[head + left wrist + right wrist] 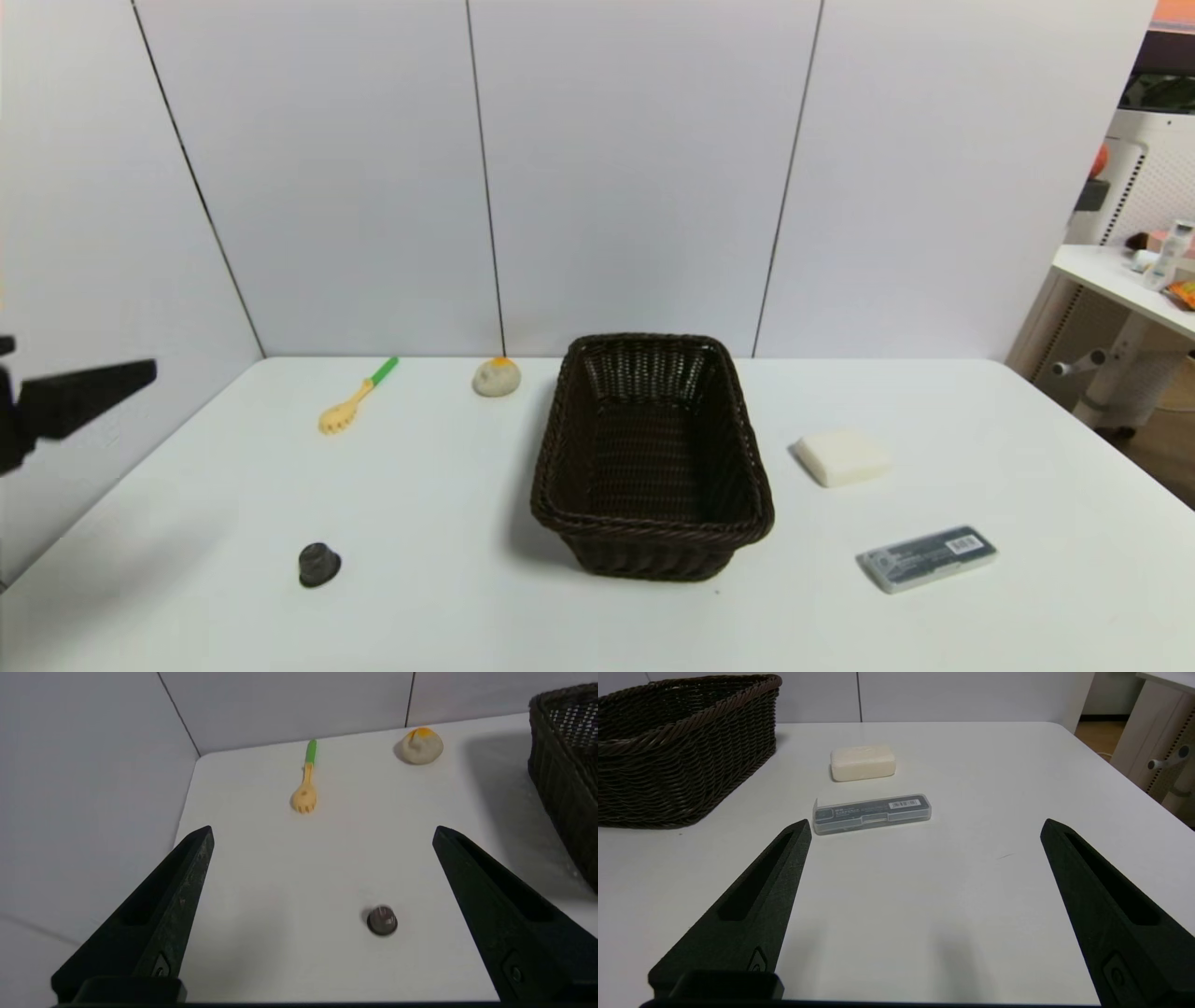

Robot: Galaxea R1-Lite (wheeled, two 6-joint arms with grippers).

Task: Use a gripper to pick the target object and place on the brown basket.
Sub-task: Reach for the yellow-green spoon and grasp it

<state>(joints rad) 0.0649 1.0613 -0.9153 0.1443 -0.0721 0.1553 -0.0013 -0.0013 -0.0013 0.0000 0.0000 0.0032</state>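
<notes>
pasta spoon beyond wide-spread left gripper

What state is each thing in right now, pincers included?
Left pincer: open, holding nothing, above the table's left edge.
Right pincer: open, holding nothing.
Pasta spoon: lying flat on the table, untouched.
Brown basket: upright, nothing inside.
Plastic case: lying flat, closed.

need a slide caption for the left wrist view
Open left gripper hovers above the table, toy pasta spoon ahead, brown basket off to one side.
</notes>
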